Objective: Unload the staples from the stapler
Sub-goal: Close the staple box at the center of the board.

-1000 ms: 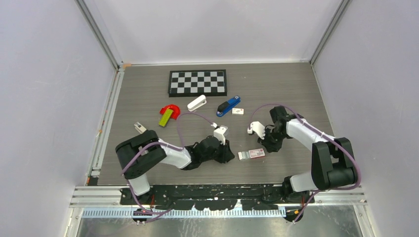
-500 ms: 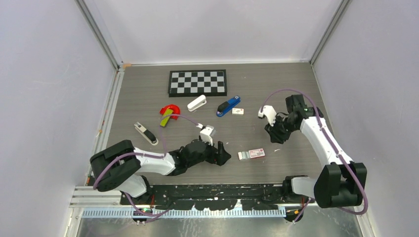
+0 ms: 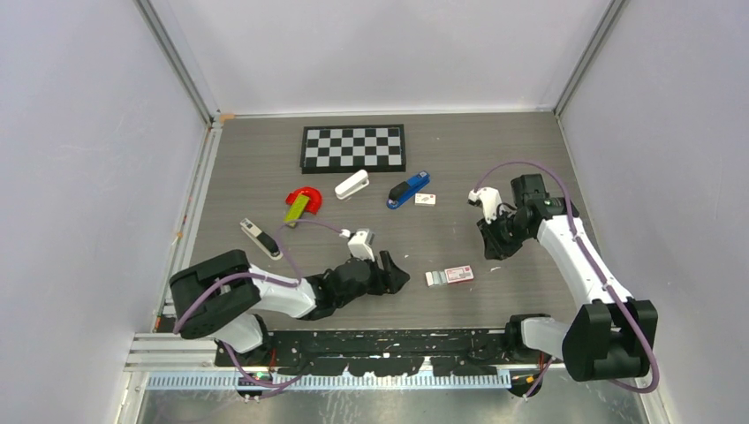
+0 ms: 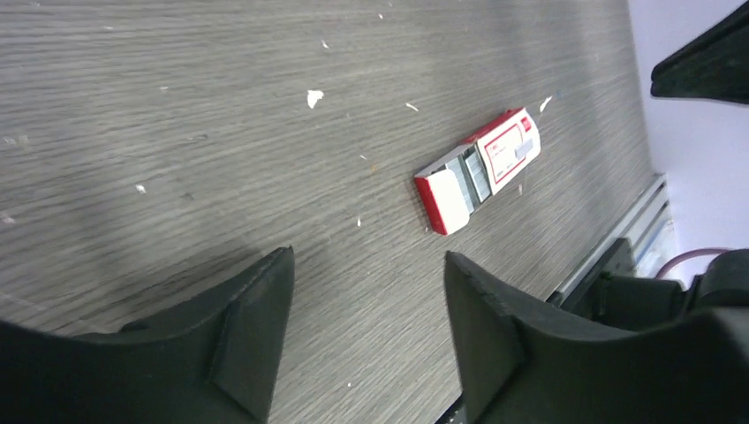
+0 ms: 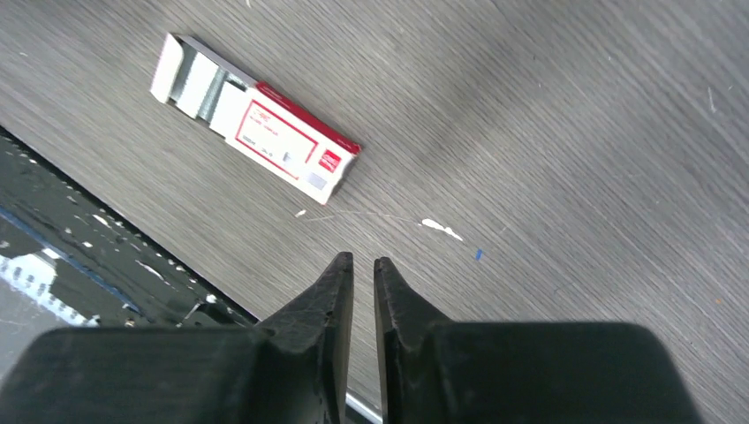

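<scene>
The blue stapler (image 3: pixel 408 190) lies shut on the table right of centre, near the back, away from both grippers. No loose strip of staples shows. My left gripper (image 3: pixel 395 272) is low over the table near the front, open and empty, as the left wrist view (image 4: pixel 366 291) also shows. It points toward the red-and-white box (image 4: pixel 481 168). My right gripper (image 3: pixel 491 248) hangs right of that box (image 3: pixel 450 276). In the right wrist view its jaws (image 5: pixel 363 263) are shut with only a hairline gap and hold nothing.
A checkerboard (image 3: pixel 353 147) lies at the back. A white stapler (image 3: pixel 351 185), a red and yellow-green piece (image 3: pixel 302 203), a small white card (image 3: pixel 426 199) and a grey-black tool (image 3: pixel 261 238) lie around the middle. The red-and-white box (image 5: pixel 256 124) is slid open. The front rail (image 5: pixel 79 256) is close.
My right gripper has drawn away from the red-and-white box, straight up. My left arm has swung its elbow left and raised its gripper a little, still left of the box.
</scene>
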Controlling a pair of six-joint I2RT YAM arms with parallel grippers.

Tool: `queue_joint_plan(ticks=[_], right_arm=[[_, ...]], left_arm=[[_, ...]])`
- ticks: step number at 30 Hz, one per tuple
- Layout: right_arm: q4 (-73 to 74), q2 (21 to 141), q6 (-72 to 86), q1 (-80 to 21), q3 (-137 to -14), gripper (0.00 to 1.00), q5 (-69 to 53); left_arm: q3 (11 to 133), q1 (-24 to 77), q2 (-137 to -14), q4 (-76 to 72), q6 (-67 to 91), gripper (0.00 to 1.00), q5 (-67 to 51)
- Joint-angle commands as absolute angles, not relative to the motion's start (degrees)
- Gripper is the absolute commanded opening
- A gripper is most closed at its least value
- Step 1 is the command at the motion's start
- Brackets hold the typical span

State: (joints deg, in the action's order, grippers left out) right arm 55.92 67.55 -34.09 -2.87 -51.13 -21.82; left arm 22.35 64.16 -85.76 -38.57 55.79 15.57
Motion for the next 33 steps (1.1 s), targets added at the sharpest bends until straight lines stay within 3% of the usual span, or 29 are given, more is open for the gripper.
queue_joint_plan(ticks=[1,4,12,18,33], right_arm=[[53.1,69.8,-32.6,-2.7,-50.1,0.17,-17.0],[52.8,72.6,-32.3,-2.8,-50.1,0.15,-16.6],[50.7,79.0,-29.7,-5.0,-49.9,0.13,-15.3],[50.4,81.5,-29.0,-5.8,-50.0,0.12,-14.7],[49.4,87.5,-28.0,-8.5,-50.0,0.11,-15.0]], left_arm=[[28.0,67.7,-88.6,-34.4,62.5,0.56,20.1],[31.1,69.6,-90.4,-27.4,65.9,0.45,23.9],[35.1,70.2,-94.5,-24.8,68.6,0.41,23.1],[36.5,70.3,-99.9,-30.6,68.5,0.32,20.2],[36.9,70.3,-103.4,-35.8,69.6,0.30,18.9]])
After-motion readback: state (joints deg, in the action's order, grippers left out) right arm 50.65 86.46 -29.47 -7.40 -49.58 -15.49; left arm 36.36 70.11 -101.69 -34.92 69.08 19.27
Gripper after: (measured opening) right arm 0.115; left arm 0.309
